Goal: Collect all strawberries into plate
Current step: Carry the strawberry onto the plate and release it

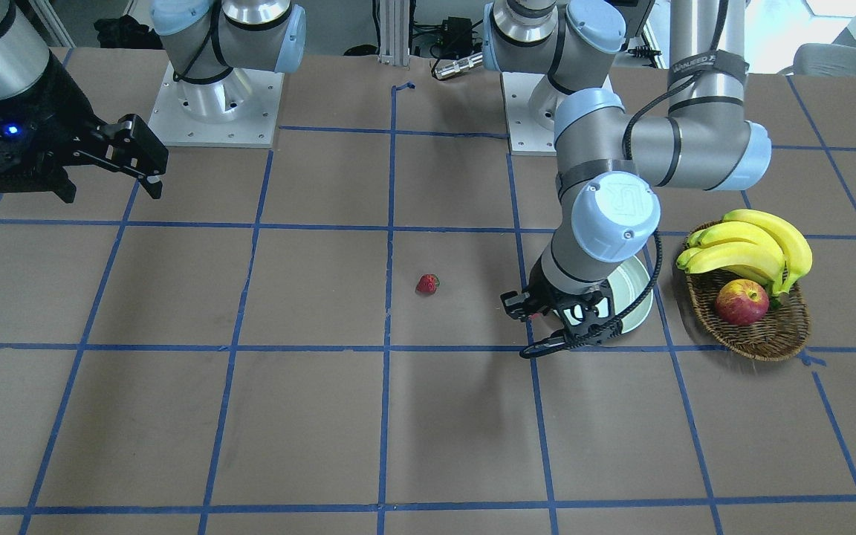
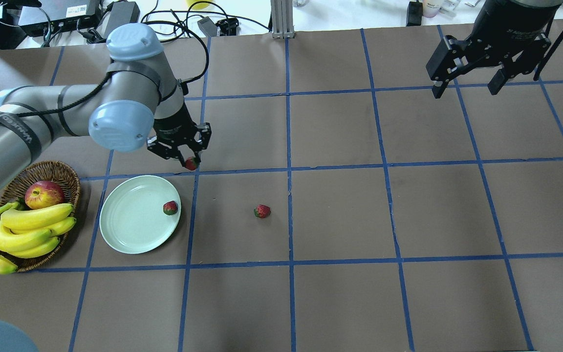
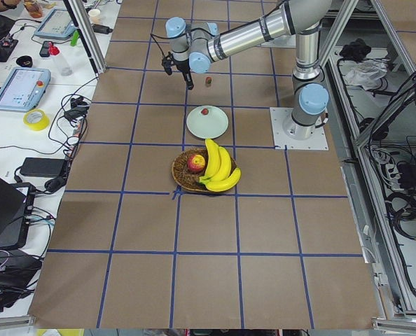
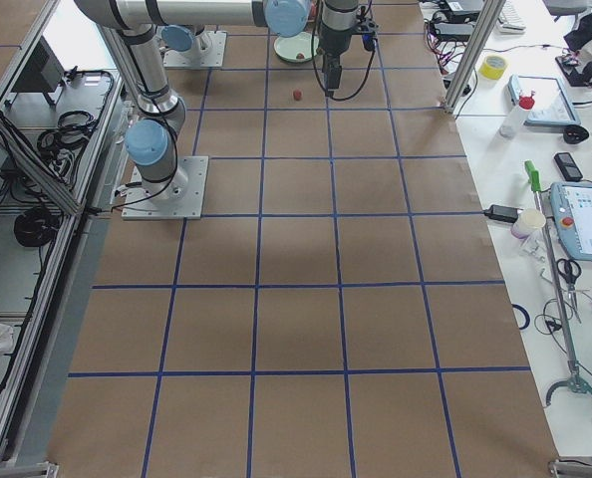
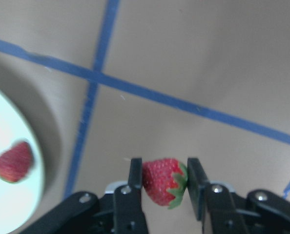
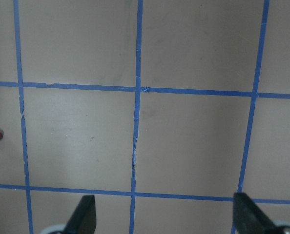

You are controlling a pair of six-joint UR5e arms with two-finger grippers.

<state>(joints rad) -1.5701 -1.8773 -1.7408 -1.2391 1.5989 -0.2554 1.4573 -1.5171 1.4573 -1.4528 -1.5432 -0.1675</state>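
Nearest me on my left sits the wicker basket (image 2: 61, 171), with the bananas (image 2: 32, 217) and the apple (image 2: 43, 194) in it. Just right of it the plate (image 2: 130, 230) lies flat on the desk (image 2: 340, 220), apart from the basket. The first strawberry (image 2: 170, 208) rests inside the plate, by its right rim. Farther right, at about the same depth, the second strawberry (image 2: 262, 211) lies alone on the bare desk, well apart from the plate and near a blue tape line (image 2: 290, 215).

A little beyond the plate's far right edge hangs my left claw (image 2: 191, 162), pointing down. Its two fingers are clamped on the third strawberry (image 5: 160, 181) from either side, the green cap turned toward one finger. That berry is over the brown desk close to a crossing of tape lines, outside the plate's rim. It does not touch the desk.

Farthest off, on the right, my right claw (image 2: 465, 90) hangs over the desk with its fingers spread wide apart, well away from every berry.
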